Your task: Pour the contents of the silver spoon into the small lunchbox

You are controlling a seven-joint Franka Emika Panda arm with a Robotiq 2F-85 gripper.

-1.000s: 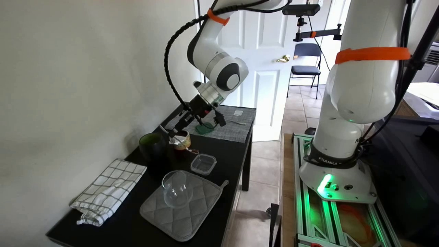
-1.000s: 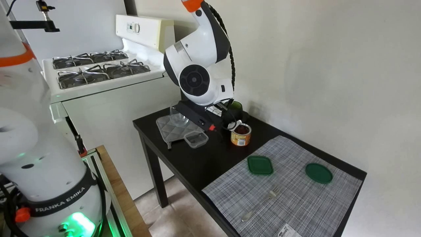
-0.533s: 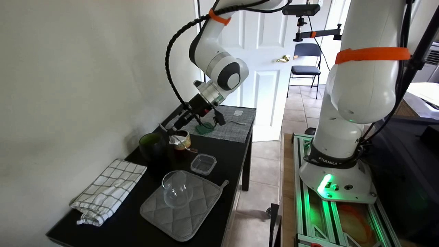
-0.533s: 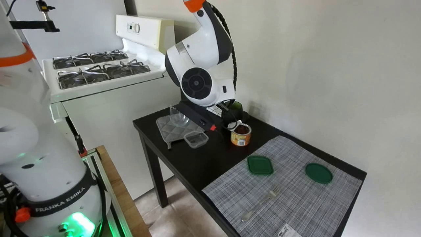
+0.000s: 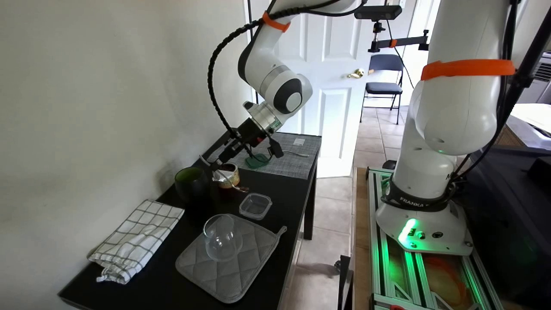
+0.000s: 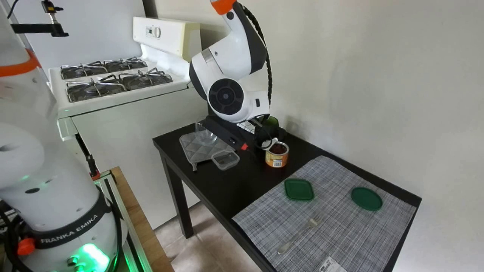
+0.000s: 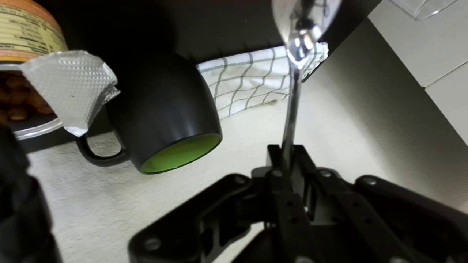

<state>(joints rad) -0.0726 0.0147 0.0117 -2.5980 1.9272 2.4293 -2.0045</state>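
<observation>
My gripper (image 7: 287,155) is shut on the handle of the silver spoon (image 7: 293,102). Its shiny bowl stands at the top of the wrist view, cut off by the edge. In an exterior view the spoon (image 5: 224,177) slants down from my gripper (image 5: 215,165), past the can, towards the square box. A brownish patch shows at its bowl; I cannot tell if it is contents. The round, silver-rimmed container is a labelled can (image 6: 277,159) with peeled foil and brown nuts. The see-through square box (image 5: 253,215), which looks like the small lunchbox, also shows in an exterior view (image 6: 227,163).
A black mug (image 7: 164,102) with a green inside stands close to the can. A glass bowl (image 5: 222,245) sits on a grey pot holder (image 5: 241,275). A checked towel (image 5: 140,237) lies by the wall. Green lids (image 6: 299,189) and a fork (image 6: 298,235) lie on a placemat.
The arm has shifted very slightly since a second ago, with the spoon still in the grip. Over the last half second it hardly moves. Nothing on the table has moved.
</observation>
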